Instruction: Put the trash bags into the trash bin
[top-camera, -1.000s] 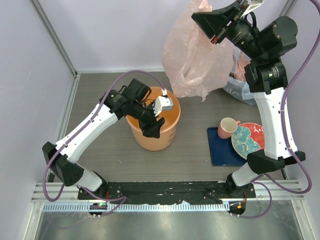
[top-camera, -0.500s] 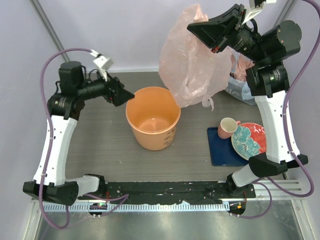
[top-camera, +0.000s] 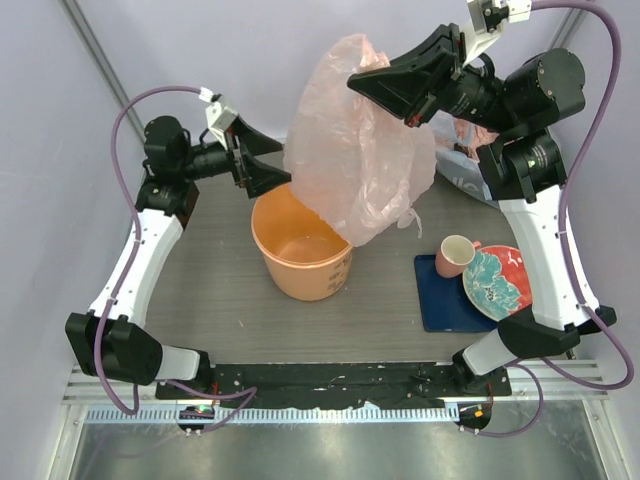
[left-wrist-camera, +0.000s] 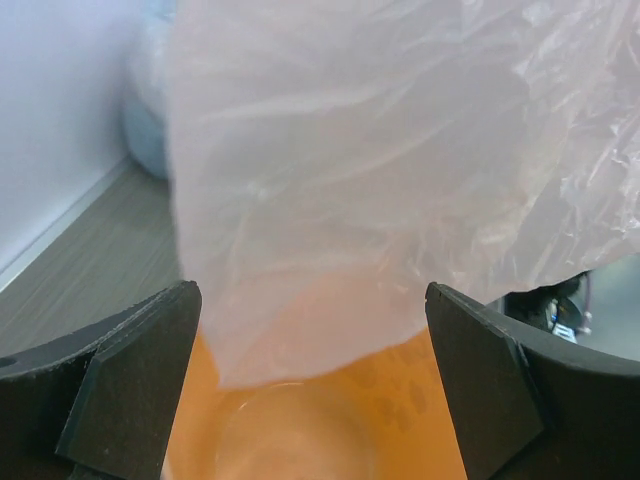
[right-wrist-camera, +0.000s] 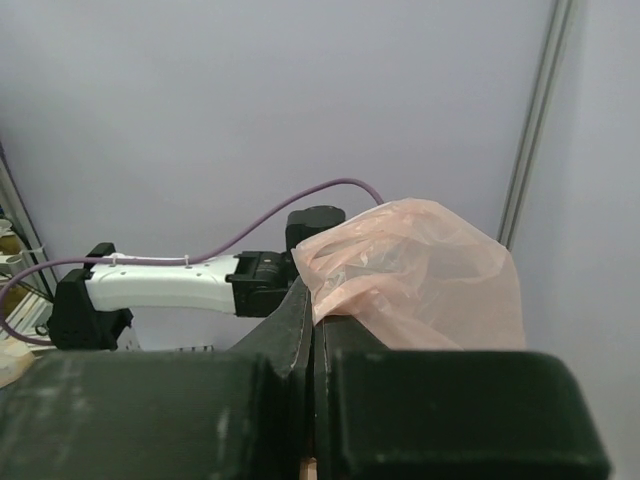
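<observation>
The pale-pink translucent trash bag (top-camera: 350, 160) hangs from my right gripper (top-camera: 358, 82), which is shut on its top edge high over the table. The bag (right-wrist-camera: 420, 275) bulges above the closed fingers in the right wrist view. Its lower end hangs over the right rim of the orange trash bin (top-camera: 300, 250), which stands upright. My left gripper (top-camera: 278, 175) is open at the bin's far left rim, pointing at the bag. In the left wrist view the bag (left-wrist-camera: 400, 150) fills the space between the open fingers above the bin's inside (left-wrist-camera: 330, 420).
A bluish-clear sack stuffed with pink plastic (top-camera: 470, 170) lies at the back right. A pink cup (top-camera: 457, 255) and a patterned plate (top-camera: 495, 282) sit on a blue mat (top-camera: 440, 300) at the right. Walls enclose the table on three sides.
My right gripper carried the bag leftward until it hangs over the bin. My left arm lifted out of the bin, swung back left, then came in toward the bag.
</observation>
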